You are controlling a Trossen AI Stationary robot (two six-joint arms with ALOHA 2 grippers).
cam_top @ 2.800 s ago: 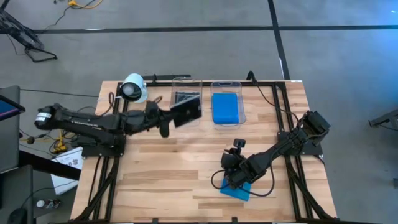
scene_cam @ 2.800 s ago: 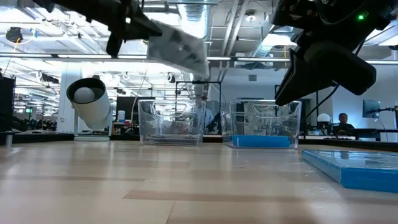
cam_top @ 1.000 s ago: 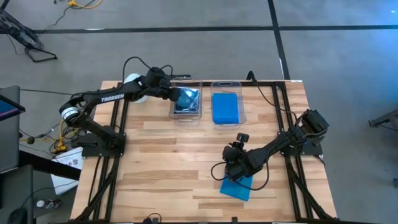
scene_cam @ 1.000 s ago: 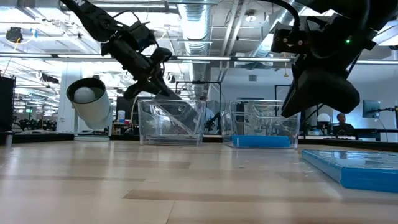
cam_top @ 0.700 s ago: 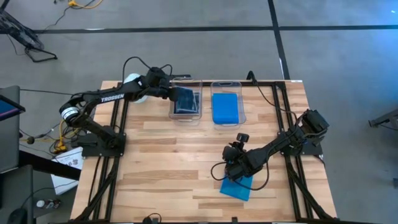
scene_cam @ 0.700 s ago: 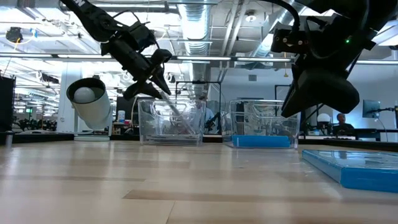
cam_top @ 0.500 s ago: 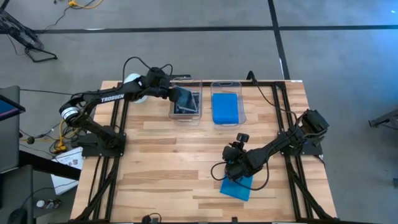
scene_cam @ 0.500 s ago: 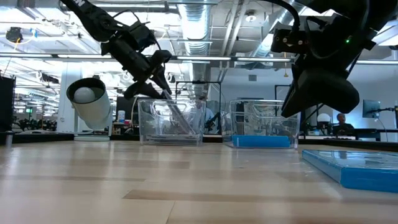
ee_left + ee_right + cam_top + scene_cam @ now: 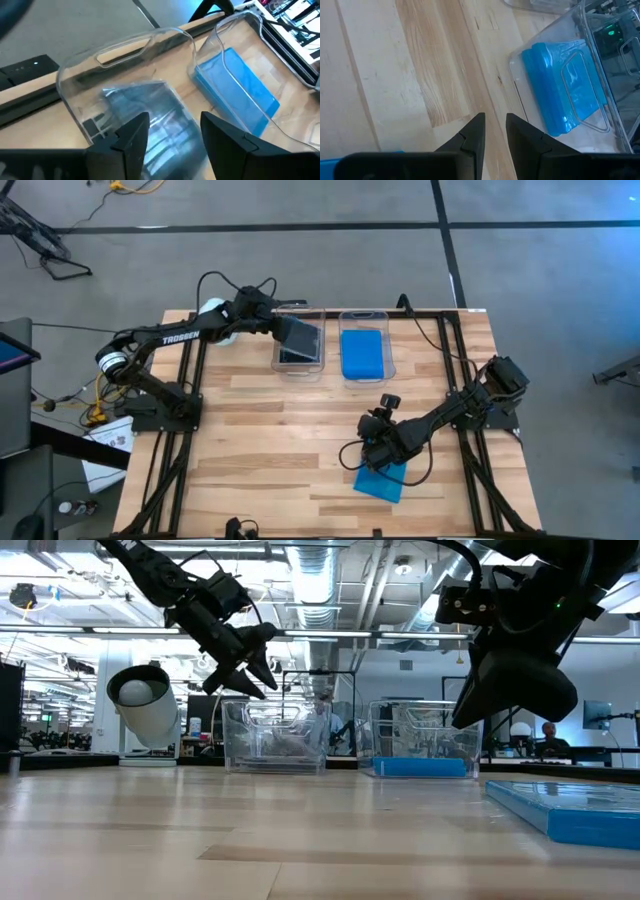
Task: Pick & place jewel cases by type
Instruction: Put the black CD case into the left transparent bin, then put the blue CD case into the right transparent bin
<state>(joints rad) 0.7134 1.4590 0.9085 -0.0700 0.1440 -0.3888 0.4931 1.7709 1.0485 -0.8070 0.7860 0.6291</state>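
Tubs are standing side by side at the table's far edge in the high view: left tub (image 9: 299, 345) holding a clear/black jewel case (image 9: 299, 337), right tub (image 9: 365, 350) holding blue jewel cases (image 9: 362, 353). Left gripper (image 9: 272, 328) is hovering at the left tub's rim. Right gripper (image 9: 375, 463) is hanging over a blue case on the table (image 9: 383, 482).

In the low view, the left gripper (image 9: 250, 675) is hanging above the left tub (image 9: 275, 736).

In the left wrist view, its fingers (image 9: 131, 135) are standing apart, empty, above the clear/black case (image 9: 145, 117).

In the right wrist view, the fingers (image 9: 472, 132) are showing a narrow gap, holding nothing.

– What were the surfaces like?
– The table (image 9: 300, 430) was pale planked wood; both tubs (image 9: 150, 55) were clear glossy plastic.
– The cases?
– The blue jewel case (image 9: 575, 808) looked translucent, shiny plastic.
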